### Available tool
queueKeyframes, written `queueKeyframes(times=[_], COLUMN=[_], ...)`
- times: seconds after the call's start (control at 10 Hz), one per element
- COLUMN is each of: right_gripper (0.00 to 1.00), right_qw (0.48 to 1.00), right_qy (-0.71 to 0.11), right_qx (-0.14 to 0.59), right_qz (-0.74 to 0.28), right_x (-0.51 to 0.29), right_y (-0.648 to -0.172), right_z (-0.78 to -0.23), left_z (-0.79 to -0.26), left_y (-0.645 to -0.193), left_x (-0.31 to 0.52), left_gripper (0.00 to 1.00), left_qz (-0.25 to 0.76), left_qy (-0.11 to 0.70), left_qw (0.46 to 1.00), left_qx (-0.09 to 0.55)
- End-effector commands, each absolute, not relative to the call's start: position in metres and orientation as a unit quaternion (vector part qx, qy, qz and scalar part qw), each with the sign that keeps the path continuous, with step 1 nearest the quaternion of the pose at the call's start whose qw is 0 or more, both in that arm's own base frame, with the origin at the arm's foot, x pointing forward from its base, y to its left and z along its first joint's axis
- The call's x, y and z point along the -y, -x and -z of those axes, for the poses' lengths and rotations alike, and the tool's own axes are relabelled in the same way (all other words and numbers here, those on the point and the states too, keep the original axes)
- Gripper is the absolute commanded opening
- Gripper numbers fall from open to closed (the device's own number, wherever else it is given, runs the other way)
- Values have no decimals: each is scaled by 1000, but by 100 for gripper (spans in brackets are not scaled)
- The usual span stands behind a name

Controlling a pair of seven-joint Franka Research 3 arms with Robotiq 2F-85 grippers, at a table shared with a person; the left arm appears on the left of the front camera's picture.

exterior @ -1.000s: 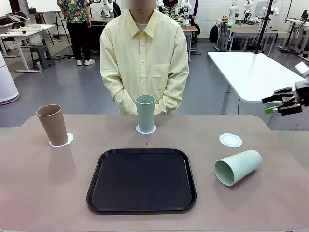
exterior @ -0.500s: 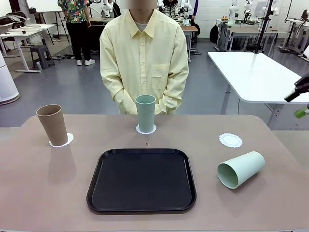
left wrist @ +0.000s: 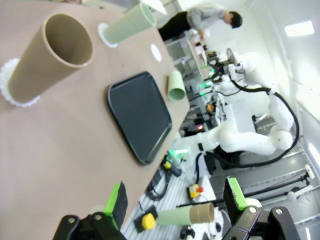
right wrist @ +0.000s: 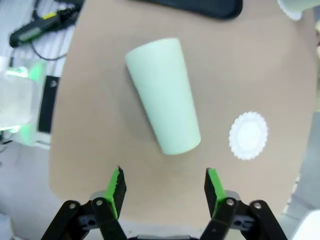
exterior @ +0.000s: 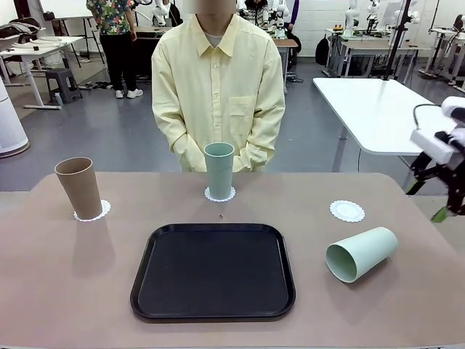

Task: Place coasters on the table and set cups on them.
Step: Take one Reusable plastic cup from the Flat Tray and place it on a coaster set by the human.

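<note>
Now that the right gripper [exterior: 430, 201] has been turned downward, jaws spread and empty, a pickup is judged imminent: the green cup [exterior: 361, 254] lies tipped on the table [exterior: 73, 291] near the bare coaster [exterior: 347, 211]. The left gripper [left wrist: 175, 205] is likewise released.

A robotics lab: white tables [exterior: 378, 109] and robot arms [exterior: 354, 14] behind.

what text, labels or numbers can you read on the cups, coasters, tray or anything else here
None can be read.
tan cup: plain, no print.
upright green cup and toppled green cup: plain.
coasters, such as the bare one: lace pattern, no writing.
black tray: no label.
Background lab gear in the left wrist view: too small and blurred to read.
</note>
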State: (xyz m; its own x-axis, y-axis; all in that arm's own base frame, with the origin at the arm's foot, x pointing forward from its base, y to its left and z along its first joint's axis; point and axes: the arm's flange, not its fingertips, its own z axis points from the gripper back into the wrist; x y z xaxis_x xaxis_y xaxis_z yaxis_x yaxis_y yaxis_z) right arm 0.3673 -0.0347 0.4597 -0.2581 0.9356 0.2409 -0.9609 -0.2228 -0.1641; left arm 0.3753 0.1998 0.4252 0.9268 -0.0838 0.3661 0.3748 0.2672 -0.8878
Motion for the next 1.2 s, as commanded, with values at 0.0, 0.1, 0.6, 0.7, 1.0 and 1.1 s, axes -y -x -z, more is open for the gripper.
queueKeyframes(times=[0.0,0.1,0.6,0.7,1.0,1.1], right_gripper=[82,82,100,100,100,100], right_qw=[616,616,599,603,608,605], right_qy=[-50,-50,-62,-66,-80,-79], right_qx=[125,125,141,129,110,103], right_qz=[-776,-776,-786,-784,-782,-786], right_x=[46,46,20,5,-30,-43], right_y=[-369,-369,-381,-391,-403,-406], right_z=[-473,-473,-446,-436,-407,-397], left_z=[-428,-428,-428,-428,-428,-428], left_y=[-375,-375,-375,-375,-375,-375], left_x=[-199,-199,-199,-199,-199,-199], left_gripper=[100,100,100,100,100,100], left_qz=[137,137,137,137,137,137], left_qy=[587,587,587,587,587,587], left_qw=[788,788,788,788,788,788], left_qx=[124,124,124,124,124,124])
